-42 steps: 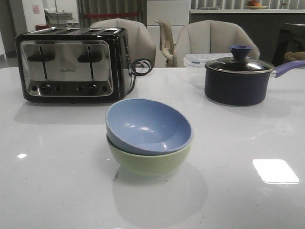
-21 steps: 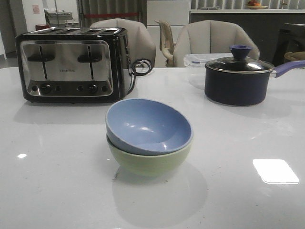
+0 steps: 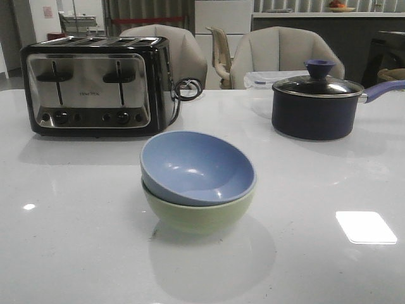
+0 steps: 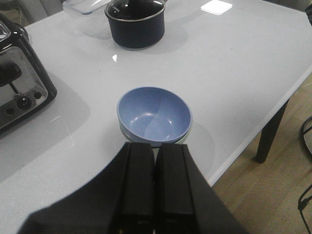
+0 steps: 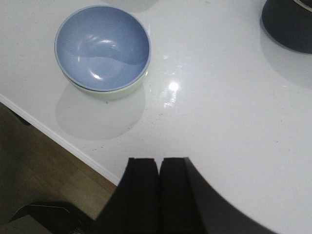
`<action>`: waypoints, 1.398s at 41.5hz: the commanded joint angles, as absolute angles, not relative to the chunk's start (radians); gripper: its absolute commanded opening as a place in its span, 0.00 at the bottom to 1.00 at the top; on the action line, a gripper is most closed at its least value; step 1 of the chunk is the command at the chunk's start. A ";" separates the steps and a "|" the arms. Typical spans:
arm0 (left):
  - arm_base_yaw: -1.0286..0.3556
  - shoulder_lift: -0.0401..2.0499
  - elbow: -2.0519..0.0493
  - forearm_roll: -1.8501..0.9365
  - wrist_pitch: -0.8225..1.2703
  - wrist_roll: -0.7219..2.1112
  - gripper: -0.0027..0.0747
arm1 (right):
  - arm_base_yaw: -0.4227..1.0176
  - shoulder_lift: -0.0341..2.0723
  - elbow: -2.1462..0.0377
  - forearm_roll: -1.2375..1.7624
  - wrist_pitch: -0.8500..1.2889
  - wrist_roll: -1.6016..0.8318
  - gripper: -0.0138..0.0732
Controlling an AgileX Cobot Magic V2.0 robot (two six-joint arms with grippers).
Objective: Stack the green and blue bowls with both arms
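The blue bowl point(image 3: 197, 168) sits nested inside the green bowl point(image 3: 199, 216) in the middle of the white table point(image 3: 76, 240), slightly tilted. Both wrist views show the same stack: blue bowl point(image 4: 154, 115) with a sliver of green bowl point(image 4: 187, 137) under it, and blue bowl point(image 5: 102, 47) over the green bowl point(image 5: 114, 93). My left gripper point(image 4: 155, 146) is shut and empty, held high and back from the bowls. Shut and empty too, my right gripper point(image 5: 159, 161) hangs above the table's near edge, apart from the stack. Neither arm appears in the front view.
A black and chrome toaster point(image 3: 95, 85) stands at the back left. A dark lidded saucepan point(image 3: 317, 107) with a purple handle stands at the back right, a clear container point(image 3: 269, 78) behind it. Chairs point(image 3: 285, 54) line the far side. The table edge point(image 4: 253, 134) drops to wooden floor.
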State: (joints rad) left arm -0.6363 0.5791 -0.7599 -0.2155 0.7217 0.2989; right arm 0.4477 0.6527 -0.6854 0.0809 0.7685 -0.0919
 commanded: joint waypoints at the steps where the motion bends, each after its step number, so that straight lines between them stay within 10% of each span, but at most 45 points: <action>1: -0.643 0.580 -0.785 -0.232 0.641 0.293 0.16 | 0.444 0.648 -0.711 0.073 0.705 -0.101 0.20; 10: -0.630 0.555 -0.770 -0.208 0.631 0.293 0.16 | 0.444 0.648 -0.711 0.073 0.705 -0.101 0.20; 29: -0.120 0.249 -0.333 -0.190 0.146 0.291 0.16 | 0.444 0.648 -0.711 0.073 0.705 -0.101 0.20; 58: -0.063 -0.024 0.012 0.036 -0.039 -0.034 0.16 | 0.444 0.647 -0.711 0.073 0.710 -0.101 0.20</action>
